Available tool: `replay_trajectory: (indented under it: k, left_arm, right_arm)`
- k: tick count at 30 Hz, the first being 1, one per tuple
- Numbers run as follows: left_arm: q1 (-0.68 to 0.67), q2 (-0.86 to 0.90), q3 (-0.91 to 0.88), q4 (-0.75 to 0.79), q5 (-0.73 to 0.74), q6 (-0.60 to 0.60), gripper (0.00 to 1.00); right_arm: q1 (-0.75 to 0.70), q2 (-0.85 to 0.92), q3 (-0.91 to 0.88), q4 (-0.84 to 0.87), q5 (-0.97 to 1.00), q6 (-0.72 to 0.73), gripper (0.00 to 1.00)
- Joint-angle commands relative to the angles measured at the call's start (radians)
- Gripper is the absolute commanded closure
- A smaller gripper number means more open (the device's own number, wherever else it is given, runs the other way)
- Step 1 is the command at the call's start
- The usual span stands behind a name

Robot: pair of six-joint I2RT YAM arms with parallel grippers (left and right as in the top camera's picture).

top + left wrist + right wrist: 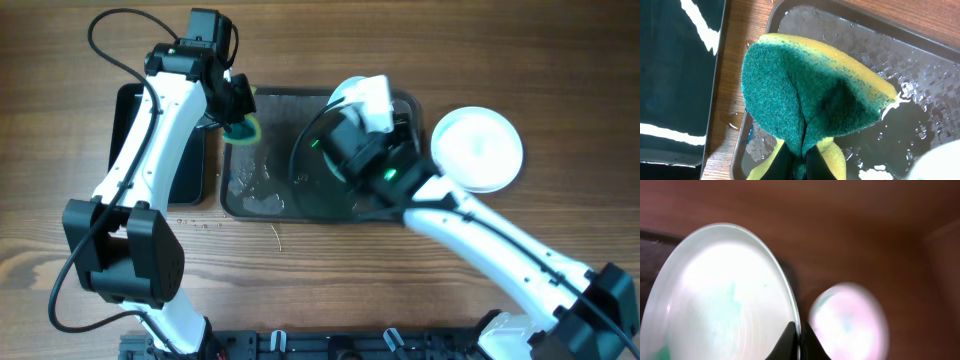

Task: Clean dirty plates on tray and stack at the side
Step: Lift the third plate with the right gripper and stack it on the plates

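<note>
The dark grey tray (300, 200) lies mid-table, wet with droplets, and also shows in the left wrist view (920, 115). My left gripper (238, 108) is shut on a folded yellow-and-green sponge (243, 128) over the tray's left end; in the left wrist view the jaws (800, 162) pinch the sponge (805, 95). My right gripper (375, 118) is shut on the rim of a white plate (362, 94), held tilted above the tray's right part. In the right wrist view the jaws (800, 335) grip this plate (720, 295), which has faint teal smears. A white plate pile (478, 148) sits on the table right of the tray and shows blurred in the right wrist view (847, 320).
A glossy black rectangular container (165, 150) stands just left of the tray, partly under my left arm, and also shows in the left wrist view (675, 75). Water spots lie on the wood in front of it. The table's front edge has a black rail.
</note>
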Motion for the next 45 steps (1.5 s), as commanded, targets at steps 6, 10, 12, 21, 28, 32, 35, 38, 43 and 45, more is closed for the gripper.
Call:
replay_trajectory:
  k: [6, 10, 12, 21, 28, 32, 35, 38, 43, 45]
  left_arm:
    - [-0.001, 0.001, 0.002, 0.003, 0.011, 0.015, 0.96]
    - [-0.001, 0.001, 0.002, 0.003, 0.011, 0.015, 0.96]
    - [-0.001, 0.001, 0.002, 0.003, 0.011, 0.015, 0.96]
    - [-0.001, 0.001, 0.002, 0.003, 0.011, 0.015, 0.96]
    - [-0.001, 0.001, 0.002, 0.003, 0.011, 0.015, 0.96]
    - [-0.001, 0.001, 0.002, 0.003, 0.011, 0.016, 0.96]
    - [-0.001, 0.001, 0.003, 0.003, 0.008, 0.016, 0.96]
    - [0.009, 0.001, 0.003, 0.002, 0.008, 0.043, 0.96]
    - [0.084, -0.002, 0.003, -0.018, 0.008, 0.130, 0.96]
    - [0.127, -0.002, 0.003, -0.022, 0.008, 0.171, 0.96]
  right_arm:
    - [-0.445, -0.029, 0.016, -0.004, -0.956, 0.040, 0.96]
    - [-0.644, -0.029, 0.016, -0.052, -1.009, 0.045, 0.96]
    - [-0.723, -0.029, 0.016, -0.088, -0.972, 0.047, 0.96]
    - [-0.960, -0.003, -0.005, -0.212, -0.646, 0.079, 0.96]
    - [-0.988, 0.002, -0.132, -0.112, -0.628, 0.108, 0.96]
    - [-0.988, 0.003, -0.179, -0.084, -0.629, 0.108, 0.94]
    - [-0.988, 0.003, -0.180, -0.057, -0.705, 0.060, 0.55]
    - [-0.982, 0.003, -0.158, -0.062, -0.819, -0.016, 0.40]
    - [-0.912, 0.002, -0.050, -0.125, -0.895, -0.075, 0.33]
    - [-0.864, 0.002, -0.009, -0.147, -0.899, -0.082, 0.29]
